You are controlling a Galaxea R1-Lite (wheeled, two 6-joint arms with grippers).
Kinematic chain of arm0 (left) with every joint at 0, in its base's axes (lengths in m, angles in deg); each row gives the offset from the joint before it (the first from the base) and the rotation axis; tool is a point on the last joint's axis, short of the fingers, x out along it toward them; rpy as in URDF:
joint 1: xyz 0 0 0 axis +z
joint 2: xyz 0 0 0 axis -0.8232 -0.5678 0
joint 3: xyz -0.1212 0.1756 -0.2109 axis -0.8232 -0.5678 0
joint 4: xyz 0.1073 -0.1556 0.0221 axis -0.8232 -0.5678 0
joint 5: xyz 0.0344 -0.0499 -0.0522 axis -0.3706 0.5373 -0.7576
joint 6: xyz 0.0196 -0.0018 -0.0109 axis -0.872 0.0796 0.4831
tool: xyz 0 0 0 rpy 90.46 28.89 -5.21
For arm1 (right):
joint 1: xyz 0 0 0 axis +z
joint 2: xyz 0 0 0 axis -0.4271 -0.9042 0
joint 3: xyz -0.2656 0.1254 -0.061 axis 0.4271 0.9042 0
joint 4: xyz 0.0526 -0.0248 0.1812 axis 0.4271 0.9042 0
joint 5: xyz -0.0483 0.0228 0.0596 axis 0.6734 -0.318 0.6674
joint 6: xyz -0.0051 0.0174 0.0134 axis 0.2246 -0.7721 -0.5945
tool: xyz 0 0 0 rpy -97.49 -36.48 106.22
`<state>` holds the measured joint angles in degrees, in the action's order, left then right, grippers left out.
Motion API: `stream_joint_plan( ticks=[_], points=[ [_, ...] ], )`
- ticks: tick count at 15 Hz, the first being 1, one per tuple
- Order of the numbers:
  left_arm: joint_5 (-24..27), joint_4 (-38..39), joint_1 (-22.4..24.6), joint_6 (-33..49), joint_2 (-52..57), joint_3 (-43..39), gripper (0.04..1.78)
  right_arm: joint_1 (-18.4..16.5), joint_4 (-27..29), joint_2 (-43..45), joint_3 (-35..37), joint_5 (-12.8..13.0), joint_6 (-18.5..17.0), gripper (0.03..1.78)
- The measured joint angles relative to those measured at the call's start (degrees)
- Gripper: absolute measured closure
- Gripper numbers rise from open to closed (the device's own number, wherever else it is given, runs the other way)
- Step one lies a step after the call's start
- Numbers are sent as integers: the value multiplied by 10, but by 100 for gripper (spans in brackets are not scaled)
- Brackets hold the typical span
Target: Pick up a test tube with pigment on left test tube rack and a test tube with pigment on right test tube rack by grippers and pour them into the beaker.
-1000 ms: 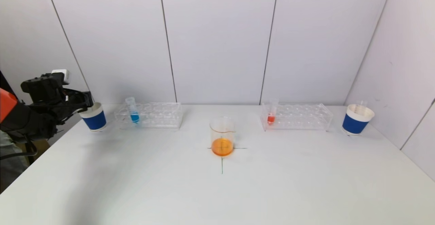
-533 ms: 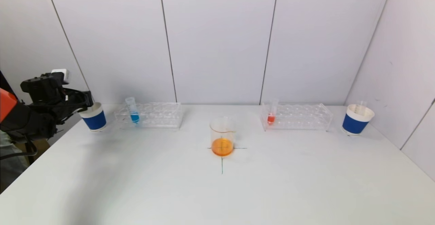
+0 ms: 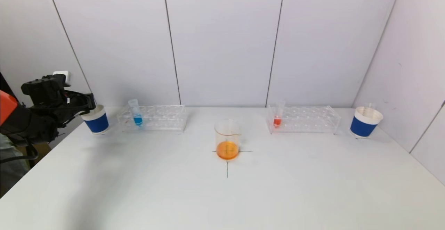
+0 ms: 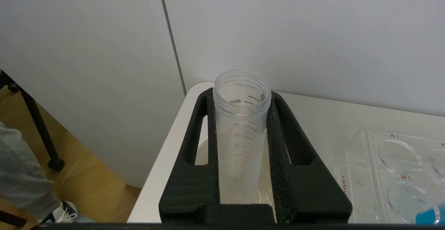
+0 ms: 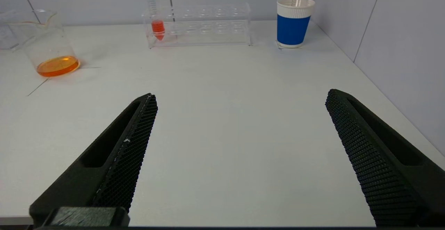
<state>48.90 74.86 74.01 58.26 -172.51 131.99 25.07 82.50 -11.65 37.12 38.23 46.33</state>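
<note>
Risk noted: left gripper [image 4: 241, 146], clamped on empty graduated tube [image 4: 241, 118] over blue paper cup [image 3: 95, 119], could tip the cup on release; right gripper [image 5: 240, 153] stood wide apart.

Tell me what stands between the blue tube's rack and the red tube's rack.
In the head view, only the beaker of orange liquid stands between the left rack and the right rack, slightly nearer the robot; the rest is bare table.

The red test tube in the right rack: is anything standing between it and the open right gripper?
Nothing visible does. Bare table lies between the right gripper and the red test tube at the near-beaker end of the right rack. The blue paper cup stands off to one side.
</note>
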Motion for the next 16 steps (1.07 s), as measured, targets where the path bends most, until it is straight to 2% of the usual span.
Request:
stream_joint_plan(
  ticks=[3, 5, 10, 12, 14, 16],
  points=[
    [0, 7, 0, 0, 0, 0, 132, 0, 0, 0, 0, 0, 0, 5],
    [0, 7, 0, -1, 0, -2, 114, 0, 0, 0, 0, 0, 0, 5],
    [6, 8, 0, -1, 0, -5, 37, 0, 0, 0, 0, 0, 0, 5],
    [7, 9, 0, -1, 0, -5, 17, 0, 0, 0, 0, 0, 0, 5],
    [7, 9, 0, -1, 0, -5, 7, 0, 0, 0, 0, 0, 0, 5],
    [7, 8, 0, -1, 0, -5, 6, 0, 0, 0, 0, 0, 0, 5]
  ],
)
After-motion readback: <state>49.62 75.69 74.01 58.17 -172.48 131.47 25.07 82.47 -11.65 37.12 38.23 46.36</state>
